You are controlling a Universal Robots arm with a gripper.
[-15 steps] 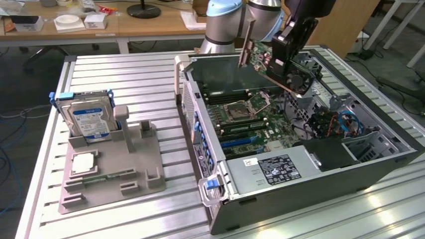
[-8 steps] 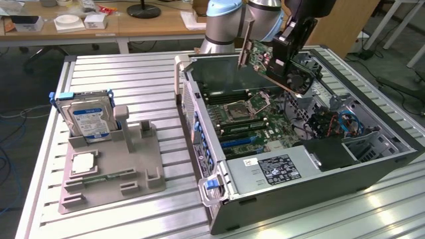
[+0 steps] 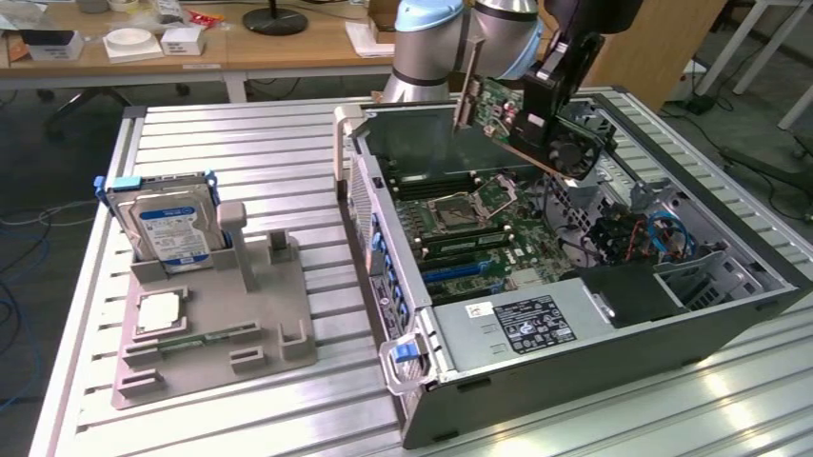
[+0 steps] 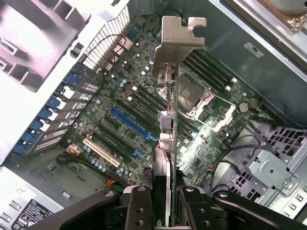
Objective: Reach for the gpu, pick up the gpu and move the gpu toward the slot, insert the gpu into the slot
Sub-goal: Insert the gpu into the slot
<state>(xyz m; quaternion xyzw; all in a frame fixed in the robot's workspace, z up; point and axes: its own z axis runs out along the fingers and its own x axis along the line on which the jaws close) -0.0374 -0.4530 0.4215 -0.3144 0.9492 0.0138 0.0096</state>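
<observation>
You cannot read any writing here: the blue label on the hard drive (image 3: pixel 171 228) and the black label on the power supply (image 3: pixel 527 324) are both too small to make out. Your gripper (image 4: pixel 163 194) is clamped on the gpu (image 4: pixel 167 158), 1 finger on each face, with the silver bracket (image 4: pixel 178 40) at the end away from the fingers. The gpu hangs tilted in the air above the open case (image 3: pixel 572 381), clear of the motherboard (image 4: pixel 120 96). The blue slot (image 4: pixel 132 123) lies below, just beside the card's line. There is open room all round the card. The case wall on the exterior view's left stands nearest the bracket.
</observation>
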